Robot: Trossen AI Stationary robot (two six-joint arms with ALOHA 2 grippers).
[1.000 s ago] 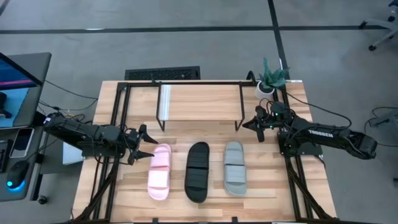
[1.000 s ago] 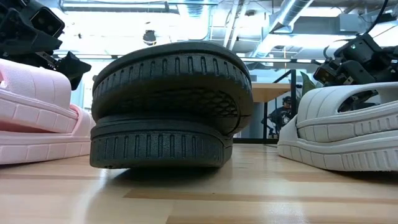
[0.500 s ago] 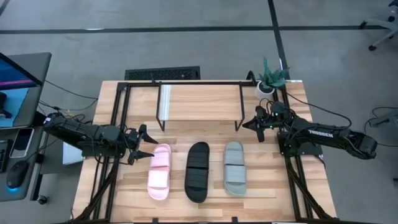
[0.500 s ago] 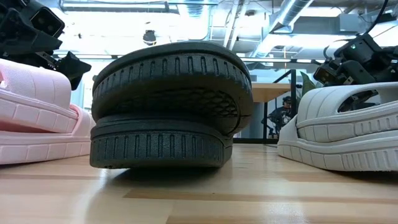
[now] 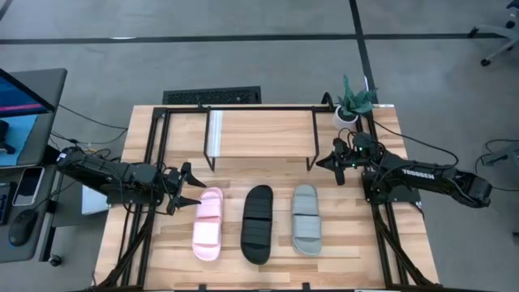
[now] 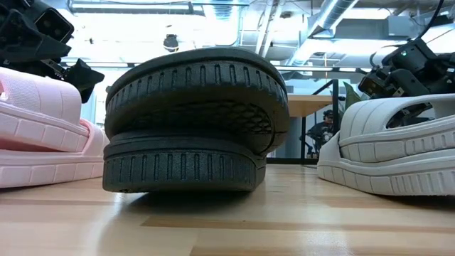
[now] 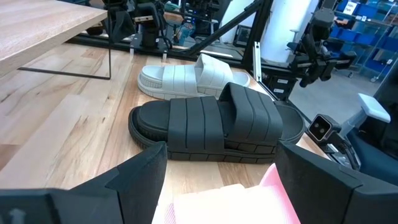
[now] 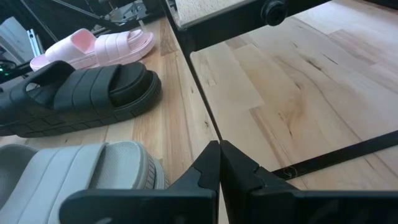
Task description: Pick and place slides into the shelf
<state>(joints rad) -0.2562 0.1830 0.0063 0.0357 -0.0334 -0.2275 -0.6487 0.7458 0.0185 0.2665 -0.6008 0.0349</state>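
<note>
Slides in a row in front of the shelf (image 5: 261, 134), none placed yet.
Pink slide (image 5: 208, 224) lies just beside the spread left claw (image 5: 183, 188), long axis toward the shelf; black slide (image 5: 258, 223) and grey slide (image 5: 306, 219) follow. Right claw (image 5: 337, 165), pressed together, waits by the shelf's leg. Only the left wrist view shows pink foam between the fingers.

The left dark six-joint arm's end effector (image 5: 188, 188) reaches inward, low, fingers spread wide; the right arm's end effector (image 5: 336, 166) waits opposite, fingers pressed together.
</note>
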